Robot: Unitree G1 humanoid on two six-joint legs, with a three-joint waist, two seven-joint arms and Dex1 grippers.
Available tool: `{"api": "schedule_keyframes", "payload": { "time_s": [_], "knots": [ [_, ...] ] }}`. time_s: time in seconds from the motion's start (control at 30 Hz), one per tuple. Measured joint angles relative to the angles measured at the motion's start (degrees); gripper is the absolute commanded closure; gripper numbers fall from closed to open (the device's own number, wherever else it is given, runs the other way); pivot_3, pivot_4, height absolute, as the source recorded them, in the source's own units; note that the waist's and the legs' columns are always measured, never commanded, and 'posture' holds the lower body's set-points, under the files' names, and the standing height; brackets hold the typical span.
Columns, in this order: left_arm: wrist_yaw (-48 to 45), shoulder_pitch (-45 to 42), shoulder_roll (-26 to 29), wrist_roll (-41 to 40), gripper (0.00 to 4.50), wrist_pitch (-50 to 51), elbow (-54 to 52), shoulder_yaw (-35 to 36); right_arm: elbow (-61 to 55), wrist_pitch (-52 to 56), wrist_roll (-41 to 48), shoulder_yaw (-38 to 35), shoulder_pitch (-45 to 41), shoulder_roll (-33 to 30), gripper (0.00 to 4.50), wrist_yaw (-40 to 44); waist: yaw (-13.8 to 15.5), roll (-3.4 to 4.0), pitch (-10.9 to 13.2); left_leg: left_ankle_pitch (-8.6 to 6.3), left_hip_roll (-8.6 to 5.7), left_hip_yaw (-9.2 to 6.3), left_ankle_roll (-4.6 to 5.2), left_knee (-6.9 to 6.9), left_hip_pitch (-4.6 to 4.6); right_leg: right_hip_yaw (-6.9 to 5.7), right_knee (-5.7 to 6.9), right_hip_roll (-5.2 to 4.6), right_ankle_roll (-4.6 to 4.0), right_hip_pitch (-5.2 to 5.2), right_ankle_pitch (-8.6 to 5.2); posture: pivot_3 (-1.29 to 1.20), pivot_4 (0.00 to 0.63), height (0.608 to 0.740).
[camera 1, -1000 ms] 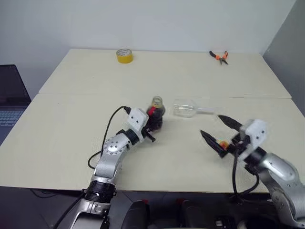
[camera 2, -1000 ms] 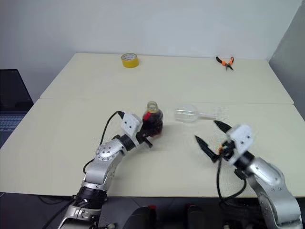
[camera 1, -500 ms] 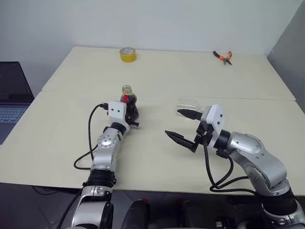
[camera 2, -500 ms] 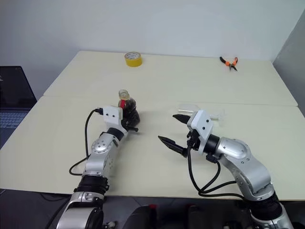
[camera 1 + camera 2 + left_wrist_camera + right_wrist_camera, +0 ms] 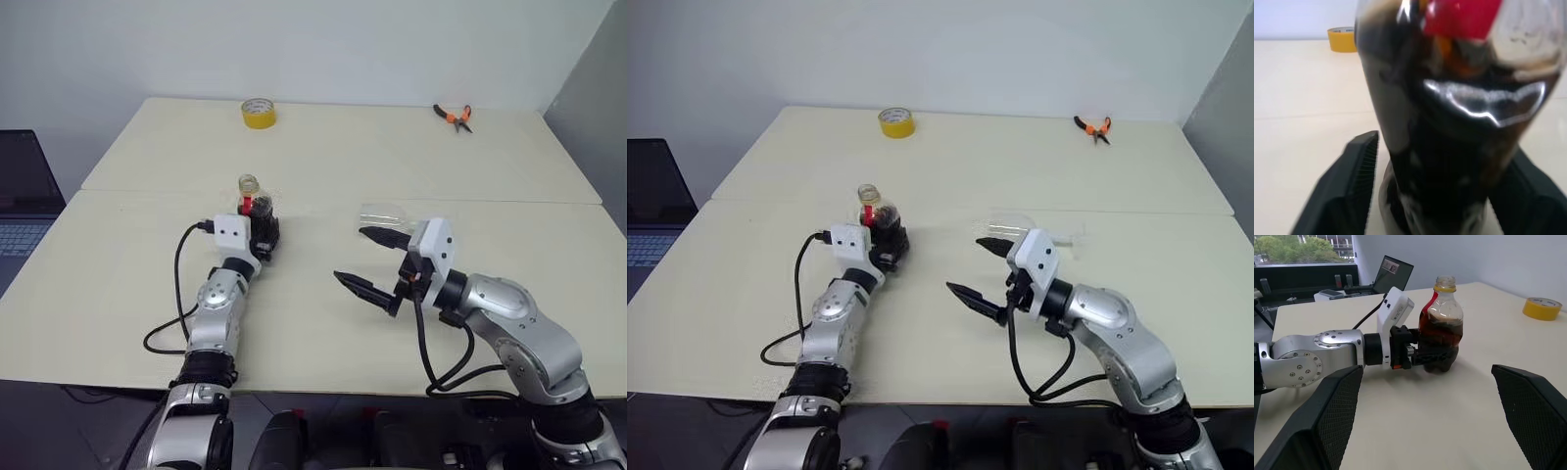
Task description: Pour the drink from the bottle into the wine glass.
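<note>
The bottle (image 5: pixel 254 199) stands upright on the table (image 5: pixel 323 157), left of centre, uncapped, with a yellow neck ring and a red label. The dark brown drink (image 5: pixel 1441 340) fills its lower part. My left gripper (image 5: pixel 263 238) reaches level around the bottle's base; its fingers (image 5: pixel 1352 186) stand spread on either side, open, with a thin gap showing. The wine glass (image 5: pixel 383 211) lies on its side to the right, its stem pointing right. My right gripper (image 5: pixel 370 260) hangs wide open just in front of the glass, holding nothing and facing the bottle.
A yellow tape roll (image 5: pixel 258 113) sits at the far left of the table and orange-handled pliers (image 5: pixel 452 116) at the far right. A laptop (image 5: pixel 24 191) stands off the table's left edge. A seam crosses the table behind the bottle.
The left gripper carried the upright bottle leftward, away from the glass, set it down and spread its fingers. The right gripper swung left to in front of the glass.
</note>
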Motion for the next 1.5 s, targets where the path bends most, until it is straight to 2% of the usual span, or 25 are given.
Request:
{"api": "schedule_keyframes", "payload": {
  "time_s": [0.03, 0.27, 0.43, 0.6, 0.7, 0.83, 0.93, 1.13, 1.33, 1.5],
  "knots": [
    [0.0, 0.9, 0.0, 0.0, 0.02, 0.2, -1.1, 0.0, -0.1, 0.0, 0.0, 0.0, 0.2, -0.1, 0.0, 0.0, 0.0, 0.0, 0.0, 0.0, 0.0, 0.0, 0.0, 0.0, 0.0, 0.0, 0.0, 0.0, 0.0, 0.0, 0.0, 0.0, 0.15, 0.74],
    [-1.5, 11.3, 1.1, -0.1, 0.02, 5.7, -15.3, -1.2, -3.4, 0.0, -1.0, -0.4, 5.5, -2.8, 0.0, -0.5, 0.0, 0.01, 0.0, -0.01, 0.01, 0.02, -0.01, -0.04, 0.0, 0.04, -0.05, -0.02, 0.0, 0.0, 0.0, 0.0, 0.15, 0.74],
    [-6.3, 22.0, 4.9, -2.2, 0.02, 12.8, -27.0, -2.9, -4.9, -0.2, -2.8, -3.4, 10.8, -4.6, 0.0, -2.1, -0.1, 0.01, 0.0, -0.01, 0.04, -0.01, 0.0, -0.05, 0.06, -0.01, -0.02, -0.01, -0.01, 0.05, -0.01, 0.0, 0.15, 0.74],
    [-11.9, 27.0, 9.2, -3.2, 0.02, 16.1, -33.7, -5.8, -4.7, -2.0, -7.6, -5.8, 12.9, -5.0, 0.0, -5.0, 0.0, 0.01, 0.0, -0.01, 0.02, 0.0, 0.0, -0.05, 0.06, 0.01, -0.04, -0.01, -0.01, 0.06, -0.01, 0.0, 0.15, 0.74],
    [-14.3, 26.5, 10.2, -3.1, 0.02, 16.1, -36.4, -8.0, -3.8, -4.4, -11.7, -6.5, 12.8, -5.1, 0.0, -7.0, 0.1, 0.01, 0.0, -0.01, 0.01, 0.01, 0.0, -0.05, 0.07, 0.02, -0.05, -0.01, -0.01, 0.07, -0.01, 0.0, 0.15, 0.74],
    [-17.7, 21.8, 10.5, -2.8, 0.02, 16.0, -37.3, -11.8, -0.6, -5.6, -21.0, -5.3, 10.7, -7.5, 0.0, -10.5, 0.0, 0.01, 0.0, -0.01, -0.01, 0.05, 0.0, -0.04, 0.06, 0.04, -0.03, 0.0, -0.01, 0.06, -0.01, 0.0, 0.15, 0.74],
    [-21.8, 16.1, 11.5, -3.9, 0.02, 17.3, -38.2, -14.3, 3.8, -6.0, -31.5, -0.4, 7.1, -11.8, 0.0, -11.9, 0.0, 0.01, 0.0, 0.0, 0.01, 0.06, -0.01, -0.07, 0.07, 0.05, -0.02, 0.03, -0.02, 0.03, -0.02, 0.0, 0.15, 0.74],
    [-29.6, 10.5, 14.9, -7.0, 0.02, 20.7, -38.9, -16.0, 14.5, -11.3, -51.8, 8.5, 0.6, -15.6, 0.0, -15.4, -0.3, 0.04, 0.0, 0.01, 0.02, 0.19, -0.04, -0.08, 0.06, 0.18, -0.03, 0.04, -0.04, -0.04, -0.03, 0.0, 0.15, 0.74],
    [-32.1, 9.4, 15.3, -7.6, 0.02, 21.2, -38.8, -16.3, 21.1, -13.2, -63.0, 11.4, -3.9, -11.8, 0.0, -20.3, -0.4, 0.04, 0.0, 0.05, 0.04, 0.19, -0.1, -0.08, 0.06, 0.19, -0.01, 0.04, -0.04, -0.04, -0.03, 0.0, 0.15, 0.74],
    [-33.0, 9.4, 15.1, -7.5, 0.02, 19.8, -37.0, -16.4, 31.2, -14.4, -70.1, 14.2, -9.1, -8.0, 0.0, -24.4, -0.3, 0.04, 0.0, 0.04, 0.03, 0.19, -0.09, -0.06, 0.06, 0.18, 0.02, 0.04, -0.05, -0.06, -0.03, 0.0, 0.15, 0.74]
  ]
}}
